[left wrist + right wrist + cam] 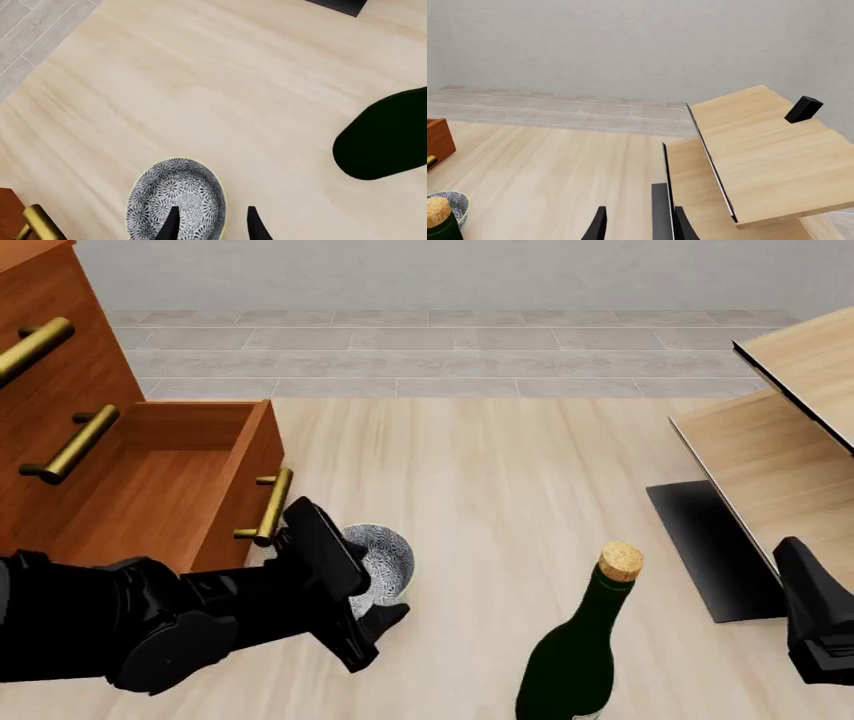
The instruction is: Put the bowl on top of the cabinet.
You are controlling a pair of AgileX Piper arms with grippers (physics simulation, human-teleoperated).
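Bowl: the bowl point(387, 565) stands upright on the table, just in front of the open drawer's front panel and left of the bottle; its speckled inside shows in the left wrist view point(177, 202).
Left gripper: the left gripper point(360, 612) hangs at the bowl's near rim, fingers apart, one over the bowl's inside and one outside the rim; whether they touch it cannot be told.
Cabinet: the cabinet point(47, 370) fills the left side, one drawer point(160, 480) pulled out, brass bar handles showing.
Bottle: a dark green corked bottle point(577, 650) stands upright near the front edge.
Right gripper: the right gripper point(639, 225) has its fingers apart, holding nothing.
Surface: pale light-wood table point(507, 470).
Room: grey tiled floor point(441, 350) beyond, plain grey wall, and pale black-edged furniture point(787, 440) at right.
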